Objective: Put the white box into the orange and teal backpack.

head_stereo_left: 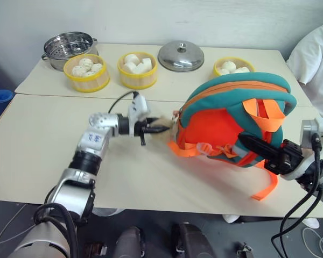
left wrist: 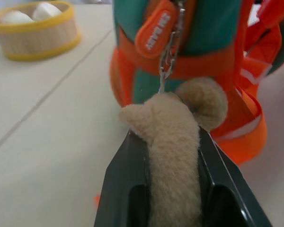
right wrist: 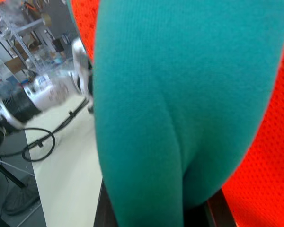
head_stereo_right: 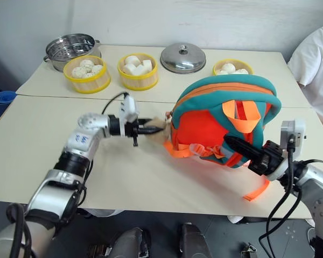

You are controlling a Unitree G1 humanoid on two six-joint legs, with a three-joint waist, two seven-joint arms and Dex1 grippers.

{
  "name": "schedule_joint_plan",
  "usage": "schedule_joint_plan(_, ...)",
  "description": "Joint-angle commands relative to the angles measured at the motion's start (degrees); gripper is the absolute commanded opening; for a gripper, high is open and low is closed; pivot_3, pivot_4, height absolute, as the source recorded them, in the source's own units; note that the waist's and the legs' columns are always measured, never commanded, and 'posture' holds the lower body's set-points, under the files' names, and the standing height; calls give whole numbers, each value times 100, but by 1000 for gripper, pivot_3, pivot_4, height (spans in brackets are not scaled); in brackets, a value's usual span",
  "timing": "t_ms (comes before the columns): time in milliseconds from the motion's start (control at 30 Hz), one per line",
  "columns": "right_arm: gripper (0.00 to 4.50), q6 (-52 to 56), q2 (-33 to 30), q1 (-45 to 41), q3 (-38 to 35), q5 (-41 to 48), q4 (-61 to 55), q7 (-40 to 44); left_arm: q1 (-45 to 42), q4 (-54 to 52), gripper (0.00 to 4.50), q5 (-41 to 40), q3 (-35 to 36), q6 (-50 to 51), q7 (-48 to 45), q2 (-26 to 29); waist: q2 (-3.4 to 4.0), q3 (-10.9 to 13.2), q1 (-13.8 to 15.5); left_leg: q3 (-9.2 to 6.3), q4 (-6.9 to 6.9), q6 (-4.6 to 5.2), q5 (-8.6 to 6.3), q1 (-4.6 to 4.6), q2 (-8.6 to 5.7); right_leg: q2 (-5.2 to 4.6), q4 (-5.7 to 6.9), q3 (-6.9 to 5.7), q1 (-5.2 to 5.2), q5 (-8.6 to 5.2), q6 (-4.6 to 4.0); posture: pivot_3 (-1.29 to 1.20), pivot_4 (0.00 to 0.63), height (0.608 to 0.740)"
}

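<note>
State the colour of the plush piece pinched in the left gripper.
Tan; the plush piece between the left gripper fingers shows best in the left wrist view.

You can make out faint raised lettering on the orange oval rubber zipper pull (left wrist: 155,34) hanging on the backpack, but it stays too soft to read reliably.

Lab: equipment shelving (right wrist: 23,33), floor cables (right wrist: 35,142).
</note>
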Motion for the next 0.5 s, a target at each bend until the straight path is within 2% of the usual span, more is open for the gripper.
schedule_joint_plan(33, 0, -352, 199, 10, 157, -223, -133, -92, 257, -318, 697, 252, 40, -492, 130, 184, 0, 0, -15, 0, 1, 0, 0, 0, -1, 0, 3, 0, -1, 0, 0, 0, 150, 740)
schedule_joint_plan(133, 0, -827, 280, -71, 503, -967, 92, -56, 541, -264, 697, 74, 350, -520, 153, 384, 4, -3, -37, 2, -3, 0, 0, 11, 0, 1, 7, 3, 2, 0, 0, 0, 150, 740)
schedule_joint_plan(167, 0, -954, 276, -97, 578, -1154, 164, -35, 594, -318, 1355, -54, 449, -365, 120, 425, 5, -4, -41, 4, -4, 2, -1, 13, 0, 1, 10, 5, 2, 0, 0, 0, 150, 740)
schedule_joint_plan(267, 0, -1476, 215, -218, 730, -1725, 434, 105, 943, -1055, 2285, -352, 504, 258, -514, 1029, 5, -4, -50, 4, -4, -2, 1, 11, 2, 3, 12, 4, 0, -1, -1, 0, 150, 740)
schedule_joint_plan(300, 645, -1512, 120, -247, 736, -1786, 495, 214, 1103, -1342, 2638, -421, 544, 424, -635, 1251, 5, -4, -54, 5, -5, -3, 1, 12, 2, 3, 13, 4, -1, -1, -2, 0, 150, 740)
schedule_joint_plan(333, 900, -1518, 57, -263, 734, -1809, 531, 297, 1209, -1530, 2937, -466, 570, 530, -677, 1386, 5, -4, -55, 4, -8, -6, 1, 13, 2, 3, 13, 3, -1, -2, -3, 0, 150, 740)
schedule_joint_plan(433, 1982, -2295, -479, 56, 885, -2588, 531, 1040, 1805, -2522, 3903, -1178, 1137, 1403, -612, 1806, 13, 0, -30, 5, -11, -5, 0, 12, 2, 0, 11, 3, -2, -4, -7, 0, 150, 740)
schedule_joint_plan(500, 2646, -2694, -717, 251, 676, -2734, 590, 1438, 2557, -3183, 4482, -1445, 1534, 1696, -717, 2200, 12, 0, -22, 2, -11, -4, -2, 9, 3, 0, 7, 1, -2, -4, -7, 0, 150, 740)
